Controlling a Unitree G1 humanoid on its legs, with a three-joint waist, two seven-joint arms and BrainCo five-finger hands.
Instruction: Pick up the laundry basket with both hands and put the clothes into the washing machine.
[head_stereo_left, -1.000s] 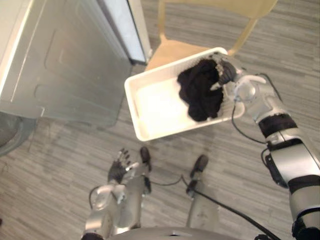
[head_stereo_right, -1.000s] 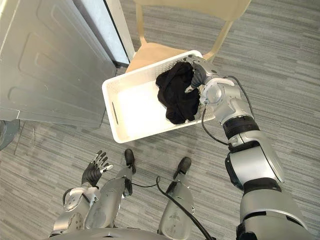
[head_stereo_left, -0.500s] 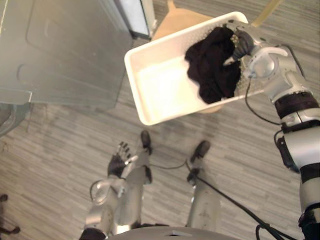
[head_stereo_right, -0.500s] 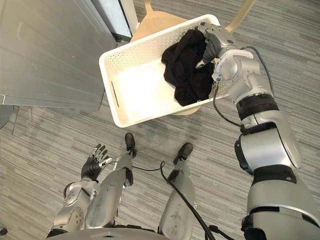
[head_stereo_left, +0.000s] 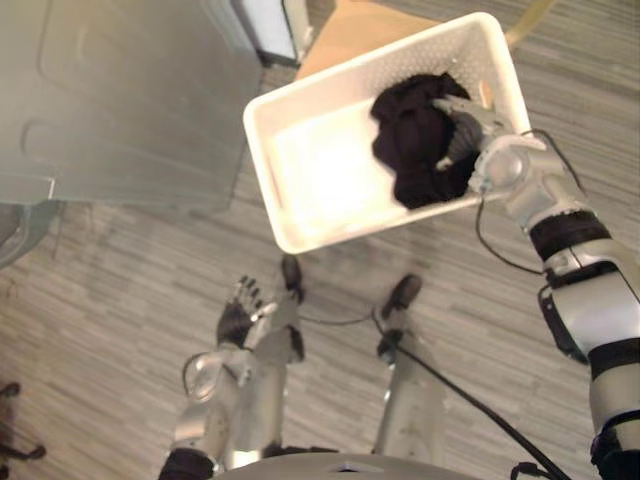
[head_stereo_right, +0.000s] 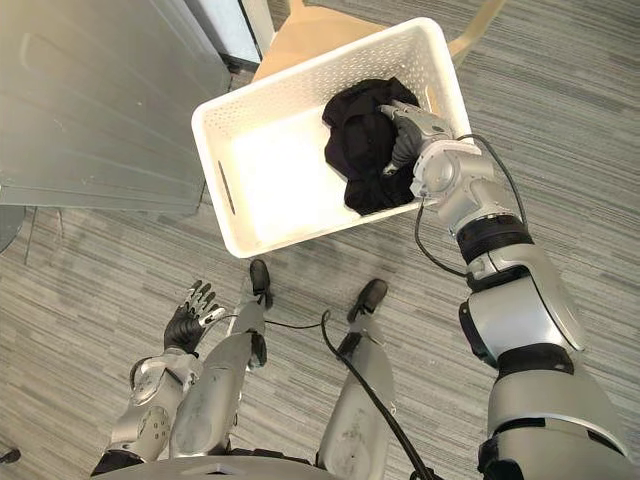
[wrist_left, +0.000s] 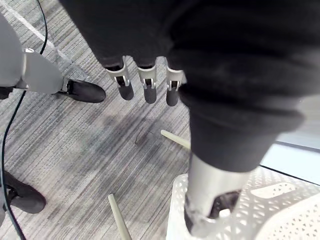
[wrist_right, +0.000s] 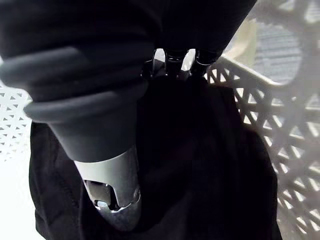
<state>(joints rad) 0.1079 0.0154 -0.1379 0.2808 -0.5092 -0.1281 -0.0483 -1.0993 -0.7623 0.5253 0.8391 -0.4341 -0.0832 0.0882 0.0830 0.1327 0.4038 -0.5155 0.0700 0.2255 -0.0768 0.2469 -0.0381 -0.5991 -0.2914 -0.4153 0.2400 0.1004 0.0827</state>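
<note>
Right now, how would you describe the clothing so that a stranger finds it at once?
Find the white basket by the pale wooden chair. At the end where the right hand rests lies a crumpled black garment, the only dark thing against the white walls.

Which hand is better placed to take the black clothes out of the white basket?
Right. The right hand lies on the crumpled black clothes inside the white perforated plastic basket; the left hand hangs open, well away.
</note>
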